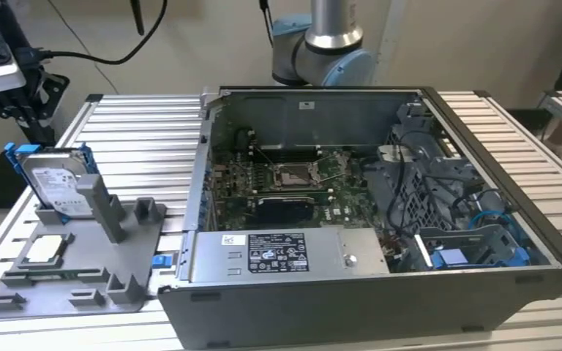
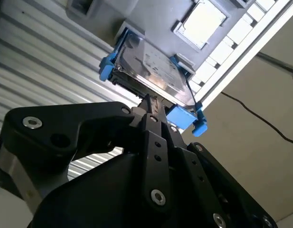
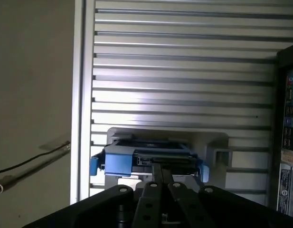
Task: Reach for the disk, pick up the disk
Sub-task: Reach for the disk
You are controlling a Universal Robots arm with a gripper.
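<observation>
The disk point(image 1: 58, 183) stands on edge in the back slot of a grey holder point(image 1: 91, 274), on the exterior view's left. It is silver-grey with a white label and a bright blue bracket around it. My black gripper point(image 1: 27, 115) hangs just above and behind it, apart from it. In both wrist views the disk point(image 2: 151, 69) point(image 3: 146, 159) lies straight ahead of the fingertips point(image 2: 147, 105). The two fingers point(image 3: 155, 183) are pressed together with nothing between them, so the gripper is shut.
A small square silver chip point(image 1: 47, 250) lies flat on the holder in front of the disk. An open computer case point(image 1: 359, 292) takes up the middle and right of the slatted metal table point(image 1: 144, 139). The arm's base point(image 1: 325, 44) stands behind the case.
</observation>
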